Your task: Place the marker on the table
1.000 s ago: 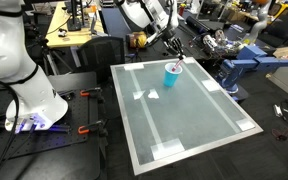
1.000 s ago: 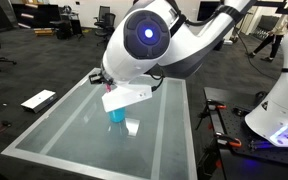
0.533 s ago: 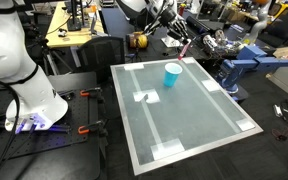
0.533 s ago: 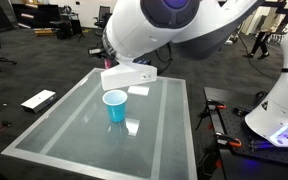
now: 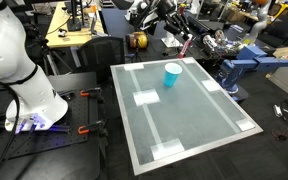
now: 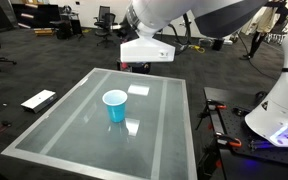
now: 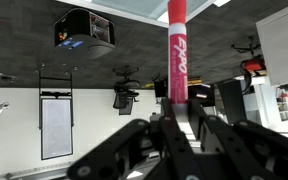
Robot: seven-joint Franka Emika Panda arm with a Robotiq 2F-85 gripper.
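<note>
My gripper is shut on the pinkish-red marker and holds it in the air beyond the far edge of the pale grey-green table. In the wrist view the marker stands up between the dark fingers, and its "EXPO" label shows. The light-blue cup stands upright and empty on the table, below and in front of the gripper. In an exterior view the cup sits mid-table, the gripper's white body hangs above the far edge, and the marker is hidden.
My white robot base stands beside the table. A yellowish workbench and a blue machine crowd the back. White tape patches mark the tabletop. A white board lies on the floor.
The gripper has lifted the marker out of the cup and moved it up and back, past the table's far edge. The cup has stayed in place.
</note>
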